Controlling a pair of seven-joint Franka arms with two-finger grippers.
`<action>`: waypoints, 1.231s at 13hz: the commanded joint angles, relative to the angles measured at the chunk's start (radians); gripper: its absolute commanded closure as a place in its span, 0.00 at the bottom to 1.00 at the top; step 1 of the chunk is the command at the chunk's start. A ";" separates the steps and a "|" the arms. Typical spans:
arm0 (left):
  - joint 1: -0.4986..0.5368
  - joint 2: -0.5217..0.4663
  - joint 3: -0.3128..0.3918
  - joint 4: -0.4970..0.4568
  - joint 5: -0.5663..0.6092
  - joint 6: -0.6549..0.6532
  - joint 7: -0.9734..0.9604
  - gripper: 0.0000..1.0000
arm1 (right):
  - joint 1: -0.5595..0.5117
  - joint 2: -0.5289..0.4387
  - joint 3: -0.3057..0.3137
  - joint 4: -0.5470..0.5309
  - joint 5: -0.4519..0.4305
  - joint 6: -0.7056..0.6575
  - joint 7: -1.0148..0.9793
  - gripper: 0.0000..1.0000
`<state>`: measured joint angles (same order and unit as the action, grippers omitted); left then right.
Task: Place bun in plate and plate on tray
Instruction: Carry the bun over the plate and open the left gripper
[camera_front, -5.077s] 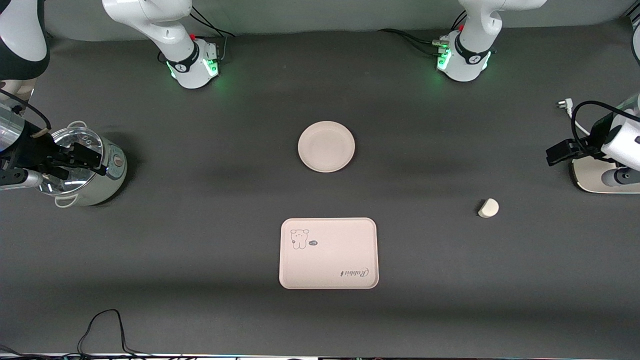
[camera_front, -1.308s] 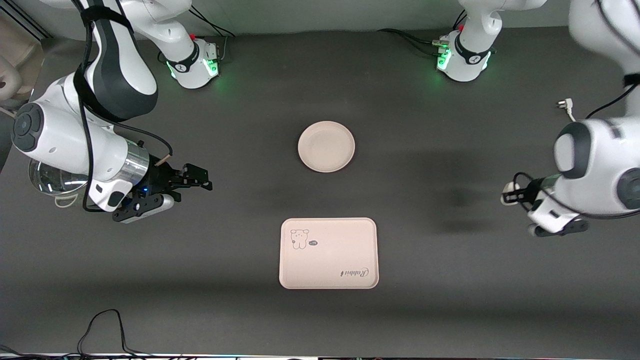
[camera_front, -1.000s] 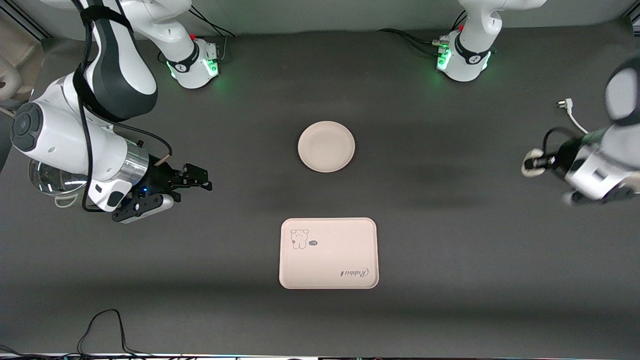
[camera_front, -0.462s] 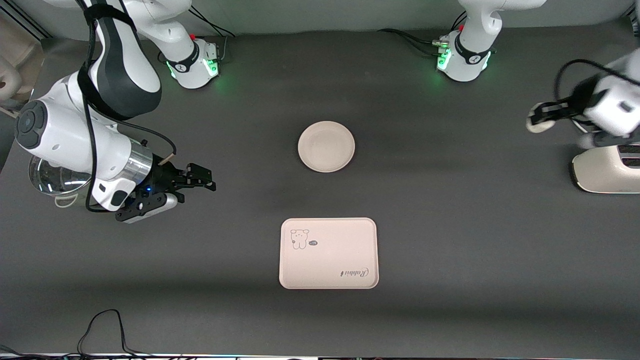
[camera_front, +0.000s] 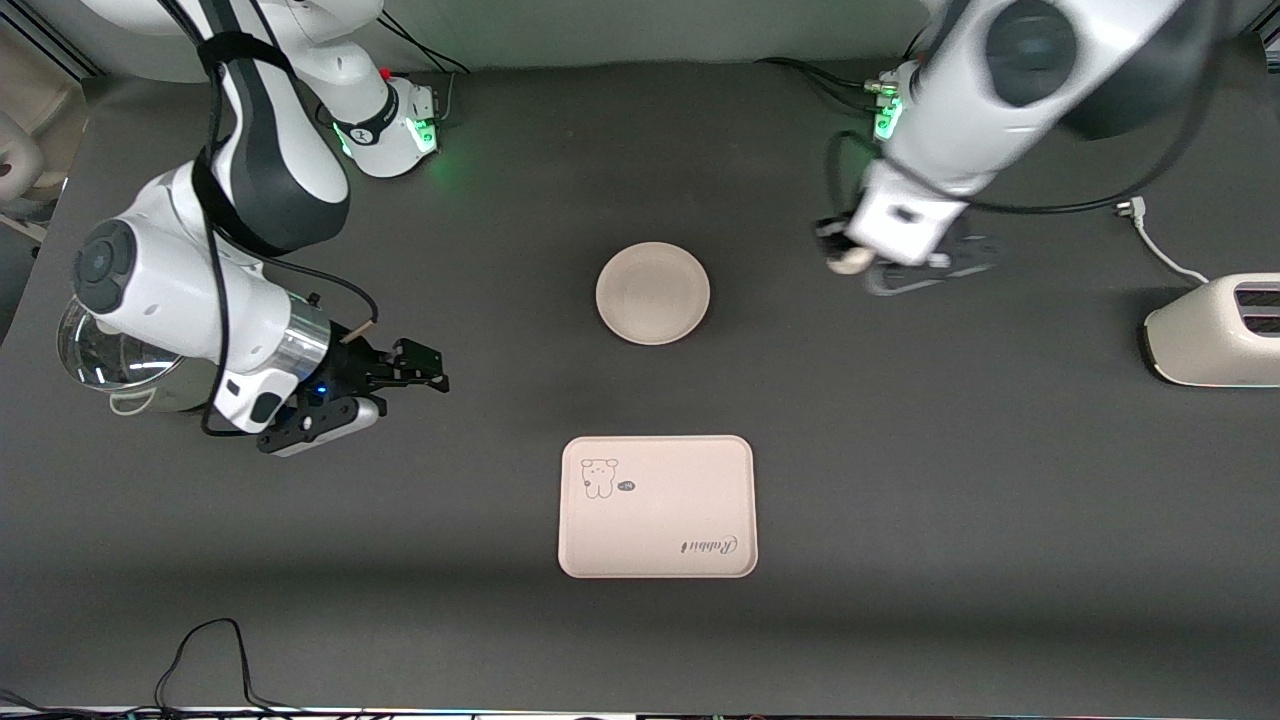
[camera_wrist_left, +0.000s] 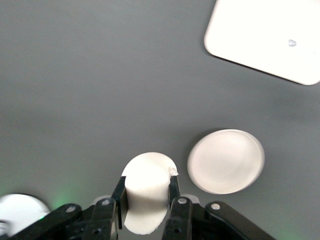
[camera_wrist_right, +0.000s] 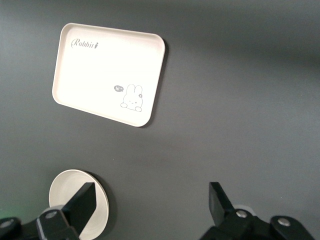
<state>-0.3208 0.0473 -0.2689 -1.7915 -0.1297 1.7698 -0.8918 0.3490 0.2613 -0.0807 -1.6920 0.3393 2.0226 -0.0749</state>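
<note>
My left gripper (camera_front: 848, 258) is up in the air over bare table, just off the plate's (camera_front: 653, 293) rim toward my left arm's end, pinching the bun (camera_wrist_left: 146, 187) between both fingers (camera_wrist_left: 118, 196). In my left wrist view the bun fills the gap between them and the plate sits just beside it, holding nothing. The dark mat between my left gripper and the plate is bare. The tray (camera_front: 657, 506) lies nearer the front camera than the plate, well apart from it, with only its printed rabbit and script on its surface. My right gripper (camera_front: 415, 369) waits with its fingers spread wide and nothing in them, above the table beside a glass-lidded pot (camera_front: 130, 365); open mat lies between it and the tray. A toaster (camera_front: 1215, 330) stands at the edge at my left arm's end.
</note>
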 joint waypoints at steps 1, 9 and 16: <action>-0.145 0.118 -0.003 0.008 0.008 0.139 -0.204 0.64 | 0.030 0.015 -0.007 0.000 0.023 0.016 0.017 0.00; -0.360 0.486 0.000 -0.006 0.083 0.508 -0.361 0.64 | 0.062 0.044 -0.008 0.000 0.021 0.048 0.041 0.00; -0.385 0.539 0.002 -0.009 0.101 0.565 -0.450 0.01 | 0.074 0.052 -0.007 -0.011 0.017 0.048 0.040 0.00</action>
<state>-0.6863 0.5925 -0.2831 -1.8077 -0.0488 2.3321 -1.2855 0.4020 0.3082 -0.0812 -1.6969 0.3403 2.0584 -0.0541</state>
